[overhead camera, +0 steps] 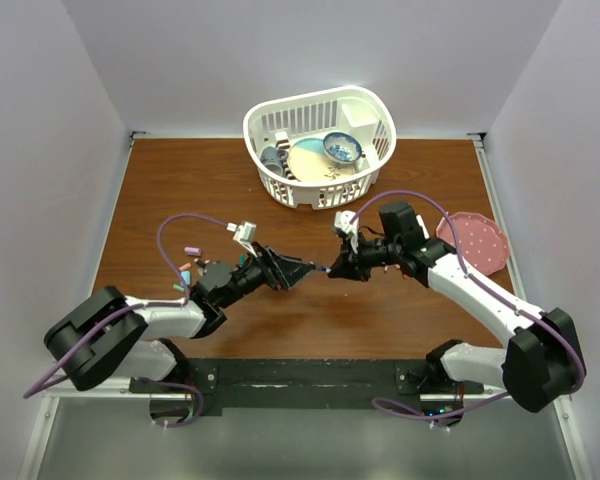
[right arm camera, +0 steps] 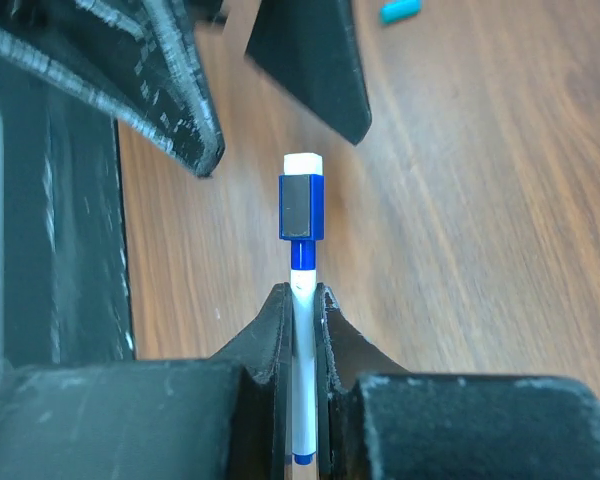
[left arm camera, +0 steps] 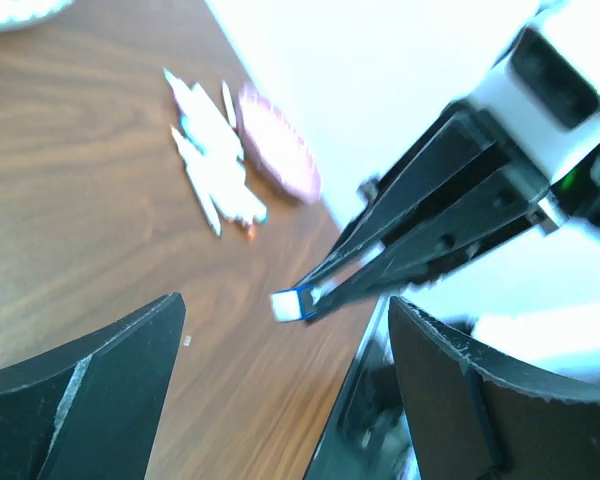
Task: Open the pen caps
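Here we take the white basket [overhead camera: 308, 195] at the far side of the worktop [overhead camera: 180, 190] as our marker for places. On the near side of the basket, about level with its middle, the two hands meet tip to tip above the wood.

The right hand [overhead camera: 336, 268] is pressed together on a thin white marker [right arm camera: 302, 400], pinching the barrel between both fingers. The marker sticks out past the fingertips, away from the right arm. On its free end sits the blue cap [right arm camera: 302, 207], fully seated, with a dark patch on its side and a white end piece. The cap touches neither hand.

The left hand [overhead camera: 298, 268] is spread wide and grips nothing. In its own wrist view we see its two dark fingers [left arm camera: 90, 390] standing well apart, with the blue-capped end between them but clear of both.

Near and to the left of the basket, a few loose caps lie by the left arm, among them a pink cap [overhead camera: 192, 250]. The right wrist view also shows a teal cap [right arm camera: 400, 10] lying on the wood.

Near and to the right of the basket rests a pink plate [overhead camera: 477, 243]. On that same side, a small heap of white barrels [left arm camera: 215, 165] lies on the wood.
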Controlling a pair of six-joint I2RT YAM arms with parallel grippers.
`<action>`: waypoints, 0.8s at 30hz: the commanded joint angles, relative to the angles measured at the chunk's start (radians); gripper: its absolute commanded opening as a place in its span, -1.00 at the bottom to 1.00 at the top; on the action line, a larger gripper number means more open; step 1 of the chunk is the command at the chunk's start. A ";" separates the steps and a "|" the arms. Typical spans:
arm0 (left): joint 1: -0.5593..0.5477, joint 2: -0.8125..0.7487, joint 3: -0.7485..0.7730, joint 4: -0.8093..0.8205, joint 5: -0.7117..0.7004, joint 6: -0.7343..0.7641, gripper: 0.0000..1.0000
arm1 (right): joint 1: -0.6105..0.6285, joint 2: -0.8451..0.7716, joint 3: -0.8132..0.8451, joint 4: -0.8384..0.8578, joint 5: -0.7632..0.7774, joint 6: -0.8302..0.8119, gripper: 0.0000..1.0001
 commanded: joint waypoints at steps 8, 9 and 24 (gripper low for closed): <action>-0.098 0.172 0.012 0.490 -0.378 -0.197 0.58 | 0.052 0.012 -0.024 0.329 0.148 0.394 -1.00; -0.101 0.186 0.014 0.538 -0.387 -0.201 0.51 | 0.054 0.012 -0.027 0.334 0.145 0.394 -1.00; -0.104 0.286 0.061 0.708 -0.390 -0.212 0.08 | 0.055 0.049 -0.057 0.371 0.118 0.455 -1.00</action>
